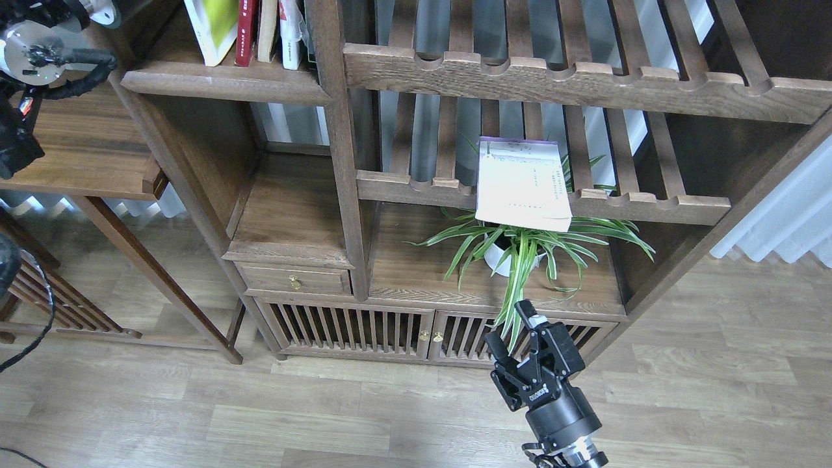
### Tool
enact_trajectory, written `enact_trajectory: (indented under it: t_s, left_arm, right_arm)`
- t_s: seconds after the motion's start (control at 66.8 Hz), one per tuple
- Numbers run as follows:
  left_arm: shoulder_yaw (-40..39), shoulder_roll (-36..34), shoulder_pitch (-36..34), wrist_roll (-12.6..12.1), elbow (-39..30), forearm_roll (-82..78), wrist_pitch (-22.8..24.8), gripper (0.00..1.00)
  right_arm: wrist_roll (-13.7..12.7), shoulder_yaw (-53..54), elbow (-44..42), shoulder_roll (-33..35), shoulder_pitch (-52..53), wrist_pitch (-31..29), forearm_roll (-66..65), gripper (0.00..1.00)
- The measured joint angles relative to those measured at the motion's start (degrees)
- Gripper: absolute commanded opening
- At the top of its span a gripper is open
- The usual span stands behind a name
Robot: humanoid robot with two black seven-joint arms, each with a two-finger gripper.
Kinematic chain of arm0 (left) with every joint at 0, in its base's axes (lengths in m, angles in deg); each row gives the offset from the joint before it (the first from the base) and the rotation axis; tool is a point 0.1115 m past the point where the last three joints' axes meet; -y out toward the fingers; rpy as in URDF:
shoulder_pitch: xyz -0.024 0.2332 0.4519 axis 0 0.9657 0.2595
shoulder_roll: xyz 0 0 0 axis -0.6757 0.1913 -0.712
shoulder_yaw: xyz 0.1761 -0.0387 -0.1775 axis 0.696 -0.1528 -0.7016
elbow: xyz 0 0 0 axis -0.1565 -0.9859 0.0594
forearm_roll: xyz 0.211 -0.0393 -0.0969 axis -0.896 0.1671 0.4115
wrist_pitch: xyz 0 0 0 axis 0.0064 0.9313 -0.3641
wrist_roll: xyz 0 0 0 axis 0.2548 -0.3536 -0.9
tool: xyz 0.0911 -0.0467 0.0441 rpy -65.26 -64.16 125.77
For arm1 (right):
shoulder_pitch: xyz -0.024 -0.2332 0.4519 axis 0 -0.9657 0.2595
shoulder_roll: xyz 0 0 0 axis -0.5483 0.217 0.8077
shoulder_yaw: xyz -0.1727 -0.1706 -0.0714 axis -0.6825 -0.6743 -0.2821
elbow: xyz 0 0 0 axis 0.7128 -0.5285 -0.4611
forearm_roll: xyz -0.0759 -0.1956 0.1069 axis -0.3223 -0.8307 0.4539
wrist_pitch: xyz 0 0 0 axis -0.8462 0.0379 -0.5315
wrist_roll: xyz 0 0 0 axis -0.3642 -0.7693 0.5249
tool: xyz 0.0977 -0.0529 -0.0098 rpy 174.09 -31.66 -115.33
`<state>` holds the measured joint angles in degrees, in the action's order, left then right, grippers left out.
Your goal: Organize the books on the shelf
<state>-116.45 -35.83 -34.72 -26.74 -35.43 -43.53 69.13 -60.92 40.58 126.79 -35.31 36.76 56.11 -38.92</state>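
The pale lavender-white book (524, 188) with a purple top strip lies flat on the lower slatted rack (650, 207), its front edge overhanging the notched rail. The yellow-green book (216, 27) and the dark red book (246, 29) stand on the solid dark-brown shelf (227, 83) at the top left, next to two other pale books (289, 32). My right gripper (513, 330) is open and empty, low in front of the cabinet, well below the lavender book. My left arm (36, 49) is at the top left edge; its far end is dark and unclear.
A spider plant in a white pot (513, 255) stands under the rack, its leaves reaching my right gripper. An upper slatted rack (572, 81) is above. A drawer (296, 281) and a side table (84, 153) are at the left, slatted cabinet doors at the bottom middle.
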Motion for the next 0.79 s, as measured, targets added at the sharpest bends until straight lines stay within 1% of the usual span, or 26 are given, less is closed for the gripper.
enact_trajectory:
  t_s: [0.12, 0.255, 0.3, 0.33, 0.345, 0.374, 0.539, 0.599, 0.614, 0.629, 0.794]
  left_arm:
    - [0.05, 0.0, -0.09, -0.19, 0.07, -0.05, 0.0, 0.01]
    - [0.02, 0.28, -0.35, -0.69, 0.12, -0.05, 0.0, 0.07]
    - [-0.06, 0.52, -0.5, -0.9, 0.16, -0.03, 0.0, 0.12]
    - [-0.15, 0.7, -0.58, -1.02, 0.17, 0.02, 0.0, 0.17]
    - [-0.19, 0.78, -0.61, -1.09, 0.17, 0.04, 0.0, 0.22]
    - [-0.23, 0.87, -0.65, -1.2, 0.17, 0.1, 0.0, 0.25]
    - [-0.56, 1.1, -0.82, -1.51, 0.1, 0.58, 0.01, 0.34]
    - [-0.72, 1.11, -1.18, -1.54, -0.02, 0.73, 0.01, 0.41]
    - [-0.75, 1.11, -1.27, -1.54, -0.03, 0.76, 0.01, 0.41]
    - [-0.8, 1.11, -1.45, -1.53, -0.07, 0.83, 0.01, 0.47]
    - [-1.7, 1.12, -1.61, -0.72, -0.46, 1.66, 0.01, 0.55]
  right_arm:
    - [-0.12, 0.77, 0.0, 0.0, 0.03, 0.0, 0.08, 0.99]
    - [-0.29, 1.7, 0.0, 0.16, 0.04, 0.0, 0.13, 0.99]
    - [-0.32, 1.92, 0.0, 0.31, 0.04, 0.0, 0.13, 0.99]
    - [-0.34, 2.12, 0.0, 0.43, 0.04, 0.0, 0.13, 0.99]
    - [-0.34, 2.24, -0.01, 0.49, 0.04, 0.0, 0.13, 0.99]
    - [-0.34, 2.46, -0.05, 0.57, 0.04, 0.0, 0.14, 0.99]
    - [-0.12, 3.15, -0.14, 0.67, 0.16, 0.0, 0.14, 0.99]
    - [-0.01, 3.21, -0.14, 0.61, 0.25, 0.0, 0.14, 0.99]
    - [-0.01, 3.22, -0.14, 0.57, 0.26, 0.0, 0.14, 0.99]
    - [0.0, 3.22, -0.14, 0.47, 0.3, 0.0, 0.14, 0.99]
    - [0.02, 3.25, -0.15, 0.51, 0.35, 0.0, 0.14, 0.99]
